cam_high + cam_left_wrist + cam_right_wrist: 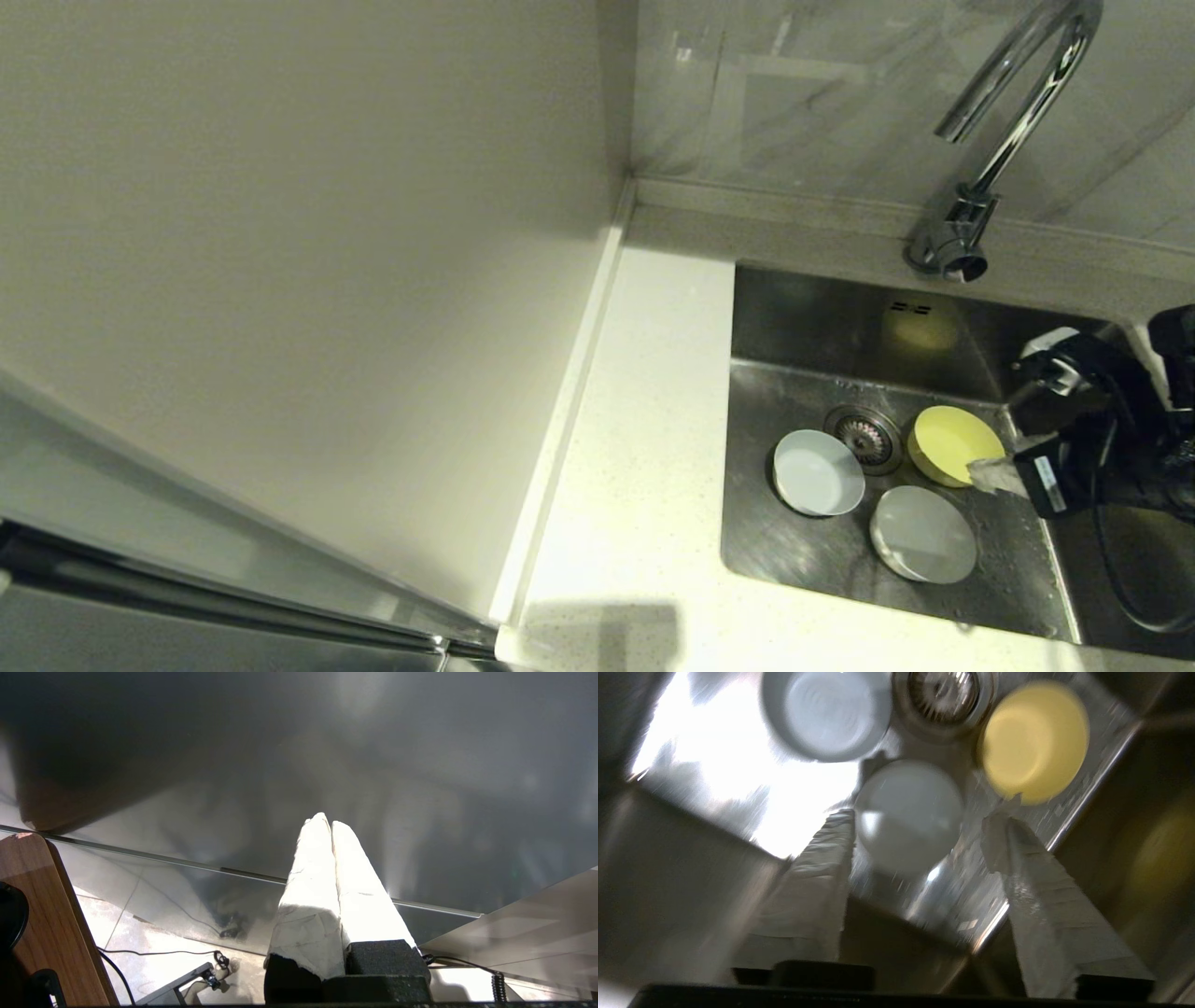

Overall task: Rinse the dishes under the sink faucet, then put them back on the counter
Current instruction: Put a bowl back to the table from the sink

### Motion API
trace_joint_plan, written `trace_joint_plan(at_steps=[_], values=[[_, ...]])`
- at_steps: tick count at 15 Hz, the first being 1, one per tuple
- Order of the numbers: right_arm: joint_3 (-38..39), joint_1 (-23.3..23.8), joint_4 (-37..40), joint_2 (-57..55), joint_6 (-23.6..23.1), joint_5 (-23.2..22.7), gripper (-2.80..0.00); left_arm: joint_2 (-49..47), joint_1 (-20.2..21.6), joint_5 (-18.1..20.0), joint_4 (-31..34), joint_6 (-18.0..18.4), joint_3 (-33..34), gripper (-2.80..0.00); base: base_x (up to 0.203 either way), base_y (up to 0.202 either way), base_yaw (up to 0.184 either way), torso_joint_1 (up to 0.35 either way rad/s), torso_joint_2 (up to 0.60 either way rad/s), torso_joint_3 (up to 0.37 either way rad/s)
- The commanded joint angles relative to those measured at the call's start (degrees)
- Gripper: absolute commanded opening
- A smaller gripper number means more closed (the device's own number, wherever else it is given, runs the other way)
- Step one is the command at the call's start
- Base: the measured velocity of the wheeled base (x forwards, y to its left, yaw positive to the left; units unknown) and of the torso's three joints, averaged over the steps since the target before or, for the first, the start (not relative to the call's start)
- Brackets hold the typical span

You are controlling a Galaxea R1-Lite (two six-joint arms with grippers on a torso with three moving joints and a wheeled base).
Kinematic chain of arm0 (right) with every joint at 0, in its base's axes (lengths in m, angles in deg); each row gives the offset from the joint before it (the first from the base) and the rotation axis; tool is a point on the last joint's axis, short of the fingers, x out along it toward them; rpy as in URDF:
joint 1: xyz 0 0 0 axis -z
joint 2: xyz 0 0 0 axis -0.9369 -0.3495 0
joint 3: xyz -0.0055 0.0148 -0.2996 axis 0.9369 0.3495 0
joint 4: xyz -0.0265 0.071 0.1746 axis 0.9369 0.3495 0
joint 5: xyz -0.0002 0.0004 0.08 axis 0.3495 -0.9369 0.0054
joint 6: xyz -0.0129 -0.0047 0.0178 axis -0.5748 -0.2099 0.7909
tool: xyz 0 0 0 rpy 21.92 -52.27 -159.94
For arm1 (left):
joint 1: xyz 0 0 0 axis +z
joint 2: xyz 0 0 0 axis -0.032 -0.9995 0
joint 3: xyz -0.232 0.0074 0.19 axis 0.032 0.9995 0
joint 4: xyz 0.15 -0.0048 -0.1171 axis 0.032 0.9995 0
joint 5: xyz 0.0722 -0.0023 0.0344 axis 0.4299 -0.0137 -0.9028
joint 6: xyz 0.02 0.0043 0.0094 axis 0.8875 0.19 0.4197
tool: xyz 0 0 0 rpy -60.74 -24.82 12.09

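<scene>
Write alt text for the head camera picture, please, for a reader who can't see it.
Three small bowls, yellow, white and grey, sit around the drain in a steel sink. The right gripper hangs open beside the yellow one; a faucet arches above, white counter alongside.

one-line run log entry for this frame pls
right gripper: open, above sink | left gripper: shut, parked | yellow bowl, white bowl, grey-blue bowl: in sink | faucet: no water visible

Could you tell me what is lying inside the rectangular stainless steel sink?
The sink holds three small round bowls around the round strainer drain: pale grey-blue, white, yellow. The open right gripper covers its right wall. No water shows from the chrome gooseneck faucet.
</scene>
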Motion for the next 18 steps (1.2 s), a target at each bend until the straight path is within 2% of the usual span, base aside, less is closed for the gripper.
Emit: trace_joint_plan(at_steps=[1, 5, 7, 12, 16, 18], values=[[-1.37, -4.76, -5.92, -9.01, 0.01, 6.57, 0.00, 0.00, 0.00, 0.00, -0.02, -0.04, 0.18, -2.80, 0.000, 0.000, 0.000, 0.000, 0.00, 0.000], [-1.74, -6.20, -15.11, -15.89, 0.65, 18.57, 0.00, 0.00, 0.00, 0.00, -0.02, -0.04, 0.18, -2.80, 0.000, 0.000, 0.000, 0.000, 0.00, 0.000], [-1.24, -6.11, -16.28, -16.70, 1.40, 23.34, 0.00, 0.00, 0.00, 0.00, -0.02, -0.04, 0.18, -2.80, 0.000, 0.000, 0.000, 0.000, 0.00, 0.000], [-1.41, -6.10, -15.47, -18.65, 2.87, 27.91, 0.00, 0.00, 0.00, 0.00, -0.02, -0.04, 0.18, -2.80, 0.000, 0.000, 0.000, 0.000, 0.00, 0.000], [-3.33, -6.11, -14.87, -23.90, 3.35, 28.13, 0.00, 0.00, 0.00, 0.00, -0.02, -0.04, 0.18, -2.80, 0.000, 0.000, 0.000, 0.000, 0.00, 0.000], [-6.78, -6.11, -15.08, -27.48, 3.45, 28.17, 0.00, 0.00, 0.00, 0.00, -0.02, -0.04, 0.18, -2.80, 0.000, 0.000, 0.000, 0.000, 0.00, 0.000]])
